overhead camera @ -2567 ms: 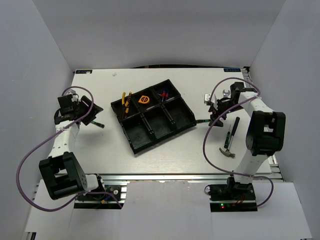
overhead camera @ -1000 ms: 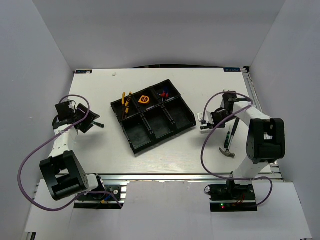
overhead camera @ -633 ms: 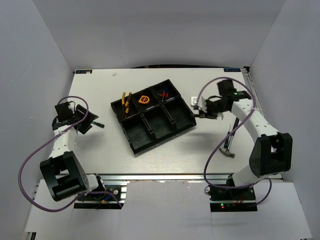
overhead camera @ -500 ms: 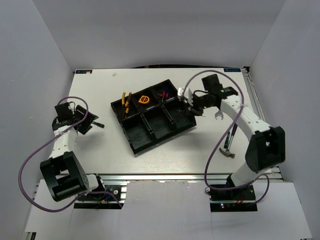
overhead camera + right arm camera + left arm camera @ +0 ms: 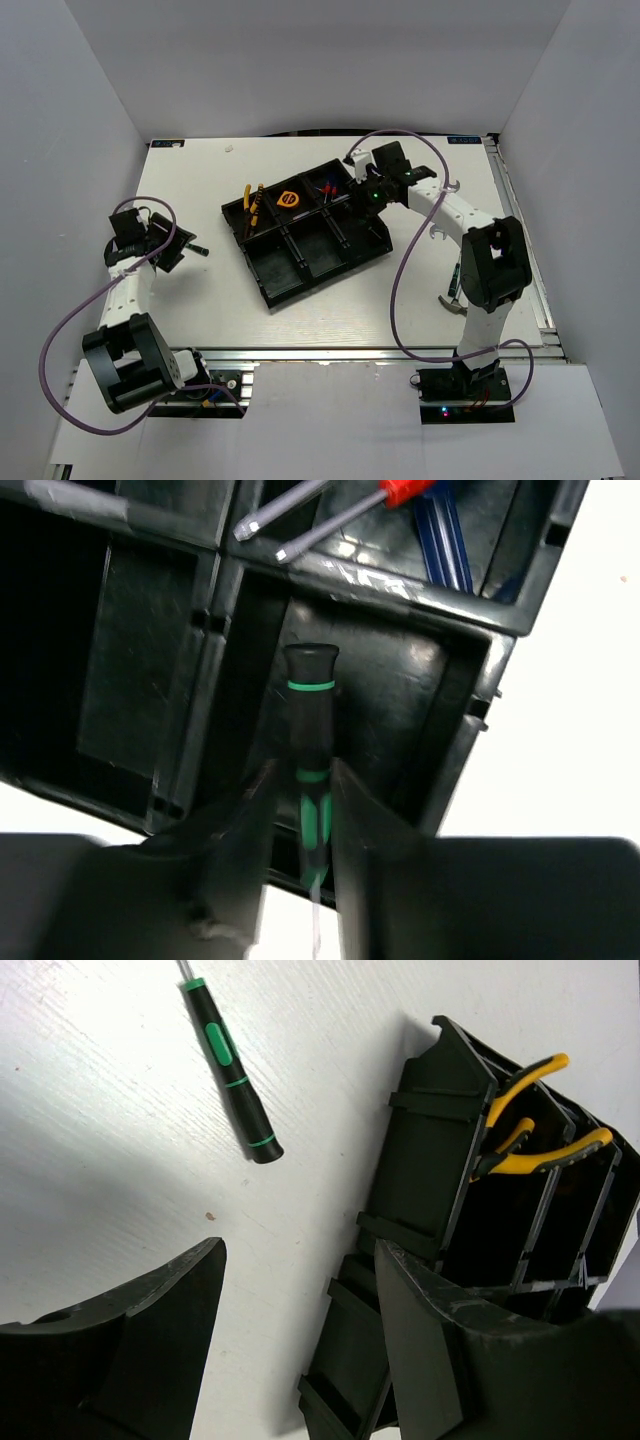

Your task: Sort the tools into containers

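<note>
The black tray [image 5: 272, 288] lies at mid-table; its far row holds yellow pliers [image 5: 252, 205], a tape measure [image 5: 289, 198] and red-blue screwdrivers [image 5: 328, 187]. My right gripper [image 5: 366, 204] hangs over the near row's right compartment [image 5: 400, 710]. A green-black tool [image 5: 310, 730] stands handle-down between its fingers [image 5: 360, 810], with a thin gap on the left, so the right gripper [image 5: 303, 770] is open. My left gripper [image 5: 300, 1250] is open over bare table left of the tray [image 5: 420, 1160]. A second green-black tool [image 5: 225, 1065] lies beyond it.
A silver wrench [image 5: 437, 232] lies on the table right of the tray. A hammer [image 5: 455, 303] and a black-handled screwdriver [image 5: 459, 268] lie near the right edge, partly behind the right arm. The other near-row compartments show nothing in them.
The right arm swung left from the table's right side to above the tray, carrying the green-black tool, and its jaws, which had closed on the tool, are just starting to open. The left arm barely moved.
</note>
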Available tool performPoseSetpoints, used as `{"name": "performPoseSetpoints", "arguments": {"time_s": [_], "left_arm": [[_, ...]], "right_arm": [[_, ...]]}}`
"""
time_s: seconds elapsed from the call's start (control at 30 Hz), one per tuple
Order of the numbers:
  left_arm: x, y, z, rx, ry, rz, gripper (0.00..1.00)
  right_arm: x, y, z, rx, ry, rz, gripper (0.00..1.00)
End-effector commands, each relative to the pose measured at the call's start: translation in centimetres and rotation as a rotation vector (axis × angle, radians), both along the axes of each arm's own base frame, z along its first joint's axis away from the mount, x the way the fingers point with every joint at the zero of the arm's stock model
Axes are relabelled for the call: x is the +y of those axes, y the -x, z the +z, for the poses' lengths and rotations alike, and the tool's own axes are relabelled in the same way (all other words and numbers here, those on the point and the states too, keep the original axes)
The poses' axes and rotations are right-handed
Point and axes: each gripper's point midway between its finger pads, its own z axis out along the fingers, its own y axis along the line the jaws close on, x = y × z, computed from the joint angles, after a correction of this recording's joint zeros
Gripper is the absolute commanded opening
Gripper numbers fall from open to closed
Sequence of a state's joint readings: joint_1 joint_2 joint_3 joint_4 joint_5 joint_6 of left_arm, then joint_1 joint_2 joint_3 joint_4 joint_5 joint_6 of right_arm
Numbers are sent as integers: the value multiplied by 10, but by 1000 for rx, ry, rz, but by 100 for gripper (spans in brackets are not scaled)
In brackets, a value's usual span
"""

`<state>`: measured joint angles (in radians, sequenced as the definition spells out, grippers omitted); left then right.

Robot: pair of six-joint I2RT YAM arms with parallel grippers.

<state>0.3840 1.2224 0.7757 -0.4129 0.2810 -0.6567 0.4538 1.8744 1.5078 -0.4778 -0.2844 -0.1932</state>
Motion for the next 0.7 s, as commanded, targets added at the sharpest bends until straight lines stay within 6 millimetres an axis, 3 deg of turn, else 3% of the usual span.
{"name": "performPoseSetpoints", "arguments": {"time_s": [0.0, 0.1, 0.23, 0.3, 0.33, 0.37, 0.47, 0.5, 0.6, 0.67], "left_arm": [[6, -3, -3, 23, 11, 49, 72], [5, -7, -13, 55, 40, 44, 72], [8, -15, -24, 96, 68, 49, 72], [11, -19, -26, 116, 72, 66, 71], [14, -20, -28, 126, 62, 79, 70], [17, -22, -29, 133, 55, 86, 70], [19, -35, -33, 157, 54, 72, 68], [18, -33, -47, 209, 65, 69, 67], [18, -43, -53, 247, 57, 67, 65], [17, -47, -66, 298, 42, 70, 63]], "right_arm": [[7, -7, -3, -7, -18, -51, 39], [10, -4, 1, -6, -31, -21, 58], [10, -2, 17, -53, -43, 13, 71], [7, -2, 33, -109, -49, 35, 77], [6, -3, 40, -136, -52, 45, 87], [3, -1, 51, -174, -57, 58, 89], [-15, -4, 74, -371, -19, 178, 89], [-22, -9, 85, -423, -57, 204, 89], [-44, -6, 97, -435, -94, 277, 89], [-47, 1, 99, -414, -146, 312, 89]]}}
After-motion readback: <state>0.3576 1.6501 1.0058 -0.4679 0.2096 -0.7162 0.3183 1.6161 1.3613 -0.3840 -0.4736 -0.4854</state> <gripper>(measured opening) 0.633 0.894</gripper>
